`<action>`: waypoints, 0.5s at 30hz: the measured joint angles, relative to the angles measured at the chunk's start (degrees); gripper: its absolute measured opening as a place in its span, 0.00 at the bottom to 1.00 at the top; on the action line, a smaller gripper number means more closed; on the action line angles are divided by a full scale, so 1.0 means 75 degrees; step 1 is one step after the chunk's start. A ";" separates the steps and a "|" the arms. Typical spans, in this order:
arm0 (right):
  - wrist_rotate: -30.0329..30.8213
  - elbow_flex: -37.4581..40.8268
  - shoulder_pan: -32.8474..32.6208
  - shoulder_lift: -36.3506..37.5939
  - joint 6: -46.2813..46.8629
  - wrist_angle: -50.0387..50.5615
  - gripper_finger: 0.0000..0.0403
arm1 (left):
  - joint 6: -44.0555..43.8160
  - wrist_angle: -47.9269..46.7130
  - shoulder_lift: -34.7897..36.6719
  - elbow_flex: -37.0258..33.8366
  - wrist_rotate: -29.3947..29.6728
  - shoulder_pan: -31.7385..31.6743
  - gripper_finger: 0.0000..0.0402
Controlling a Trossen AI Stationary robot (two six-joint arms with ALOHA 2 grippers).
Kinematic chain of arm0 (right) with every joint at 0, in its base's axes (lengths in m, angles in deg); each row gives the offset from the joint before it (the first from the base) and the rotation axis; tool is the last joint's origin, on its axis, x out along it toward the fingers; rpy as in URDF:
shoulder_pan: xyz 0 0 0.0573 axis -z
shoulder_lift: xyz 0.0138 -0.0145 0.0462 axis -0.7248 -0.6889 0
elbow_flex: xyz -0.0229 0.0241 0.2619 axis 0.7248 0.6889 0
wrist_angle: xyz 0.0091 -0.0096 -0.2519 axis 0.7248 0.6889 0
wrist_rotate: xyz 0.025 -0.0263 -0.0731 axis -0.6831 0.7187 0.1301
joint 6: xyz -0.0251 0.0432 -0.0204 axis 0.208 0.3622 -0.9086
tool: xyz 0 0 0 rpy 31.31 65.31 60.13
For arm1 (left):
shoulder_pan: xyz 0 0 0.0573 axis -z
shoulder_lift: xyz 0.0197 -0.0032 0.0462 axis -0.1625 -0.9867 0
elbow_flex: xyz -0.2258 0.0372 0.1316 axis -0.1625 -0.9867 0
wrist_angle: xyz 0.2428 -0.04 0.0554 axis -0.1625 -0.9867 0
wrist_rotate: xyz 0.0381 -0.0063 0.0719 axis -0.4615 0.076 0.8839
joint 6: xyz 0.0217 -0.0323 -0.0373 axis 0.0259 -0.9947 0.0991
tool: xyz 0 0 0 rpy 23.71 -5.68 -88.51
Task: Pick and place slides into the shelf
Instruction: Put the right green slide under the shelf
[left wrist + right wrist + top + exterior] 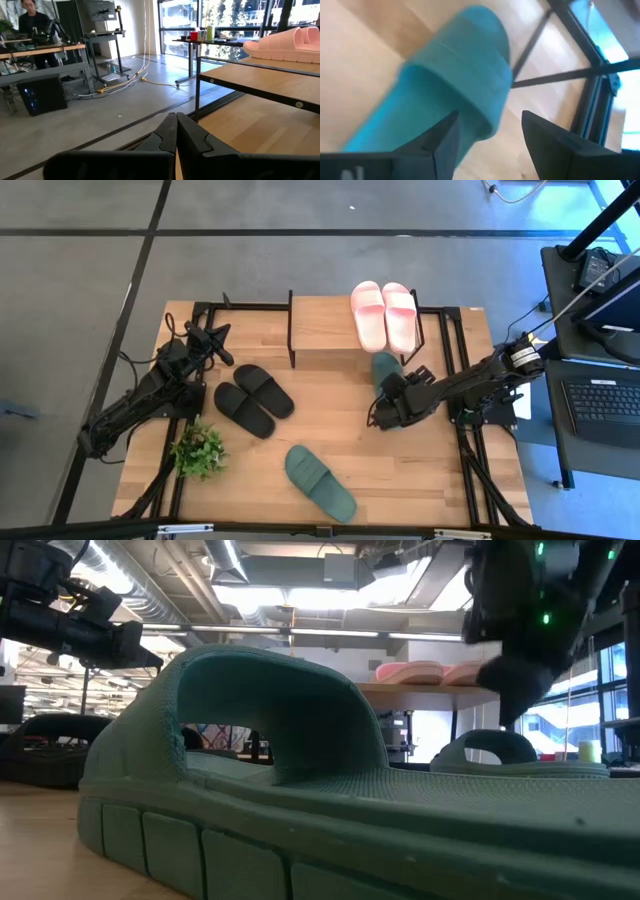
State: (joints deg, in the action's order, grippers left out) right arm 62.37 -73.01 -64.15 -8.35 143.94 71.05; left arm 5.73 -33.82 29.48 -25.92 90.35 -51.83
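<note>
While half open over the green slide (445, 80), right pincer (385, 412) hovers just in front of the shelf (325, 330). Could easily shove it under instead of grabbing. Left pincer (212, 340) pressed together, parked left of shelf.

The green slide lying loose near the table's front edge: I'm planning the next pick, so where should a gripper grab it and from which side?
Judging by its pose, grip the wide strap of the green slide from above. It lies sole-down and flat, diagonal, apart from the black slides and the plant. The arched strap stands clear of the footbed, so one finger could slip beneath it; nothing crowds it.
</note>
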 joint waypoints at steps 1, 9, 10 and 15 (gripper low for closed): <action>-0.0046 -0.0156 -0.0093 0.0000 -0.0054 0.0073 0.52 | 0.0004 0.0000 0.0000 0.0000 0.0000 0.0001 0.00; -0.1372 -0.0881 -0.0931 0.0767 -0.1977 0.0143 0.52 | 0.0009 0.0000 0.0000 0.0000 0.0000 0.0000 0.00; -0.1393 -0.0879 -0.1055 0.0991 -0.1989 0.0090 0.52 | 0.0009 0.0000 0.0000 -0.0003 0.0000 0.0000 0.00; -0.1394 -0.0576 -0.1502 0.2269 -0.2186 -0.0212 0.52 | 0.0009 0.0001 0.0003 0.0000 0.0000 0.0000 0.00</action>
State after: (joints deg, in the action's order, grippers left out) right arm 51.91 -77.33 -75.42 8.67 127.54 69.46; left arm 5.79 -33.81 29.50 -25.92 90.35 -51.83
